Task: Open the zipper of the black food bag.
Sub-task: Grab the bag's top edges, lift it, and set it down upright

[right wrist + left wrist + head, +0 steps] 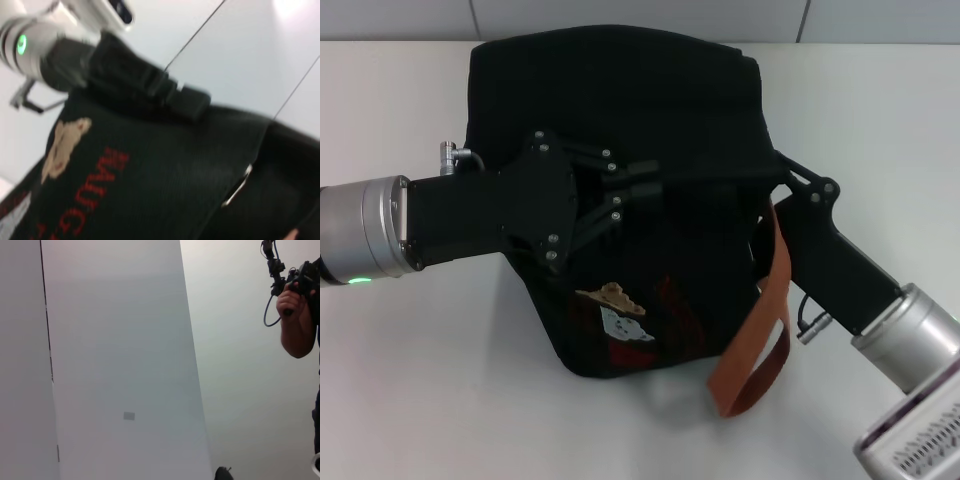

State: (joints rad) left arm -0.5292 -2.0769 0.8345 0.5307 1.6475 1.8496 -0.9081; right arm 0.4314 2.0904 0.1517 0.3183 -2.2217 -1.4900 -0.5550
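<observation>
On the white surface (410, 380), centre of the head view, sits the black food bag (620, 110), slumped toward the camera, bear patch (612, 297) and red lettering on its front. Orange-brown strap (760, 340) hangs down the robot's right side of the bag and loops onto the surface.

Left gripper (638, 190) reaches in from the robot's left and lies across the bag's upper front; its jaws are nearly closed, but its black fingers merge with the black fabric, so cannot tell whether they are closed on anything. Right gripper (790, 175) comes up from the lower right and presses against the bag's right side near the strap's upper end; its jaw state is hidden.

Zipper: right wrist view shows a flat silver pull (237, 186) against black fabric, close to a seam. Can't confirm whether this is the top-rim pull or a pocket pull. Zipper line itself is not readable in the head view.

Handling, as a judgement: bag is soft fabric, light, collapses and slides when pushed, so one gripper should pin the body or rim while the other pinches the metal pull flat-on. Pull is thin, stiff and slick; a shallow pinch will likely slip off.
</observation>
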